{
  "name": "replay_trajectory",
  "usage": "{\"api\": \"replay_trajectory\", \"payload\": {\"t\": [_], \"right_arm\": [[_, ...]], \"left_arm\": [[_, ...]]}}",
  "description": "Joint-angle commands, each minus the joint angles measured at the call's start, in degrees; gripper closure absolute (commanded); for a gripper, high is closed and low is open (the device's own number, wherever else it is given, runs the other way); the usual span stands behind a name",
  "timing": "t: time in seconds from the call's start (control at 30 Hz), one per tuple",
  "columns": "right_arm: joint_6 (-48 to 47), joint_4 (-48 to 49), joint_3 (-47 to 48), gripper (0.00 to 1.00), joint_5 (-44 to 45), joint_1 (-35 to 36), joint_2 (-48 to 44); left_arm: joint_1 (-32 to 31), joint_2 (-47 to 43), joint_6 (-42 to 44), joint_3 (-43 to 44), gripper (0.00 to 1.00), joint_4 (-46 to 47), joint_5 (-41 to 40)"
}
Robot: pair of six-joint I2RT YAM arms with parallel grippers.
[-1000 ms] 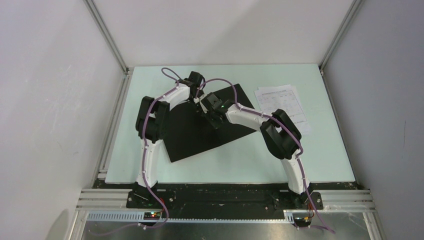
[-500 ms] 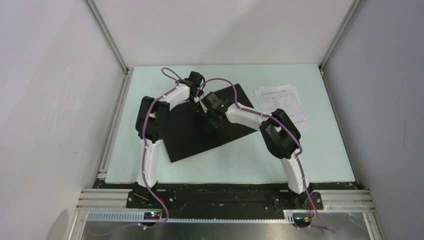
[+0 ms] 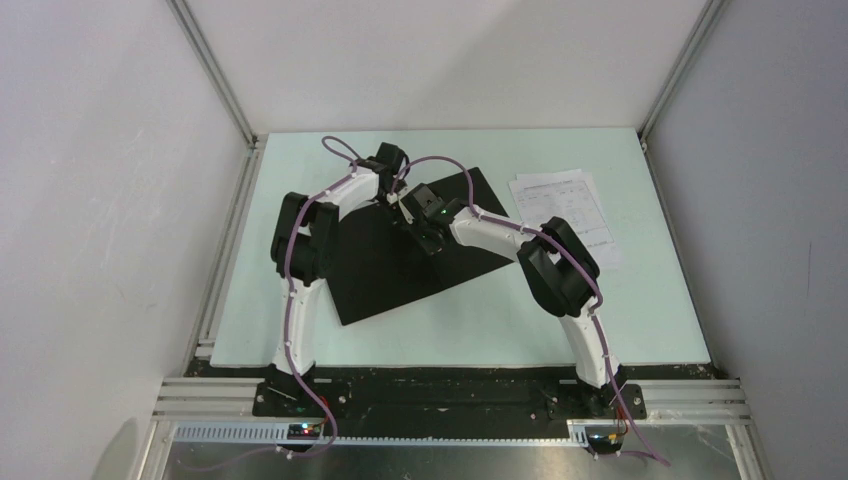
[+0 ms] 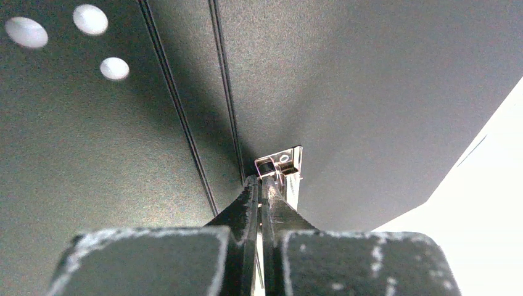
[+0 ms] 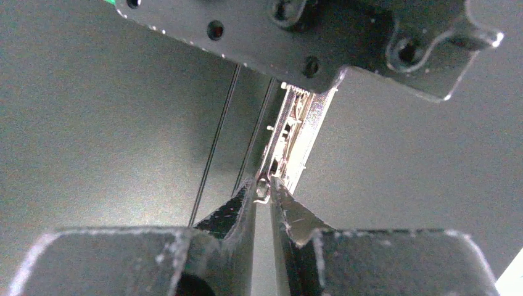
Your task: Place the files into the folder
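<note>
Both left claw (image 4: 259, 182) and right claw (image 5: 264, 186) pinch the clip (image 5: 296, 135) of the folder (image 3: 390, 275); pale-green table (image 3: 480, 330), grey walls (image 3: 100, 200).

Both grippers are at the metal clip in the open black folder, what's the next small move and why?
Probably lift the right gripper to raise the small tab of the metal spine clip, which its jaws pinch; the left gripper sits shut at the clip's other end, and the white printed sheets lie outside the open black folder.
</note>
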Motion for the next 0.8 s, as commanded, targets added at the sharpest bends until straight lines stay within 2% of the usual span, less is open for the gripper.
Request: {"api": "replay_trajectory", "payload": {"t": [0.0,0.1,0.47,0.77], "right_arm": [[-1.68,1.7,1.83,0.83,0.46,-0.16,2.02],[-1.28,0.83,1.43,0.86,-0.4,-0.16,2.06],[1.13,-0.92,-4.09,0.85,-2.36,-0.85,-0.18],[1.8,-1.54,-4.56,0.86,-2.97,-0.53,-1.12]], "left_arm": [[-0.95,2.18,-0.29,-1.82,1.0,-1.42,-1.44],[-0.94,2.2,-0.29,-1.79,1.0,-1.47,-1.23],[-0.95,2.33,-0.65,-1.92,1.0,-1.44,-0.49],[-0.85,2.35,-0.63,-1.96,1.0,-1.43,-0.58]]}}
